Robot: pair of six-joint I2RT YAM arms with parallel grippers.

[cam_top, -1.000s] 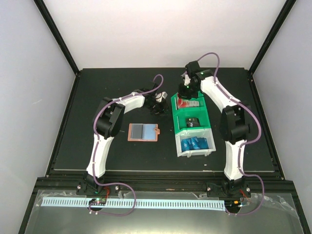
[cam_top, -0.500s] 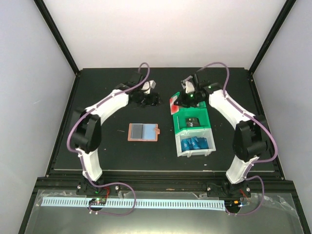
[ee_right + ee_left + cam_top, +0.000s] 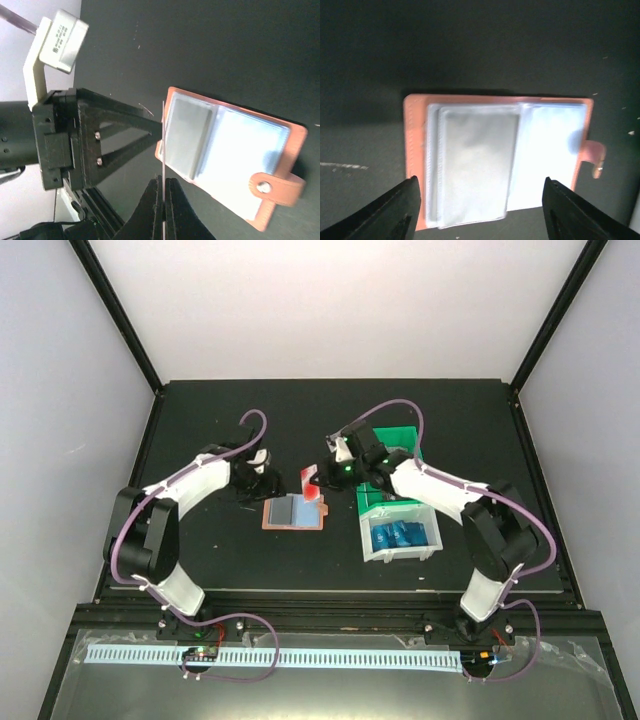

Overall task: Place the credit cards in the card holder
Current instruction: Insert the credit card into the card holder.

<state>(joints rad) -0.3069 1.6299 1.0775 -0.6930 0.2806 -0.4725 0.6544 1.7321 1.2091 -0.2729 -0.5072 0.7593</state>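
The card holder (image 3: 295, 511) lies open on the black table, salmon-pink with grey pockets; it also shows in the left wrist view (image 3: 495, 160) and the right wrist view (image 3: 230, 155). My right gripper (image 3: 319, 480) is shut on a red and white card (image 3: 306, 480) and holds it on edge just above the holder's far edge; in the right wrist view the gripper (image 3: 163, 181) grips the card (image 3: 163, 145) edge-on. My left gripper (image 3: 258, 488) is open and empty just left of the holder, its fingers (image 3: 400, 210) wide apart. Blue packets lie in the white bin.
A green bin (image 3: 396, 445) and a white bin (image 3: 428, 550) stand in a row right of the holder. The two grippers are close together over the holder; the left gripper's black frame (image 3: 95, 135) shows in the right wrist view.
Both arms have swung from the back of the table down toward the card holder. The right gripper has carried the red card out of the green bin to the holder.
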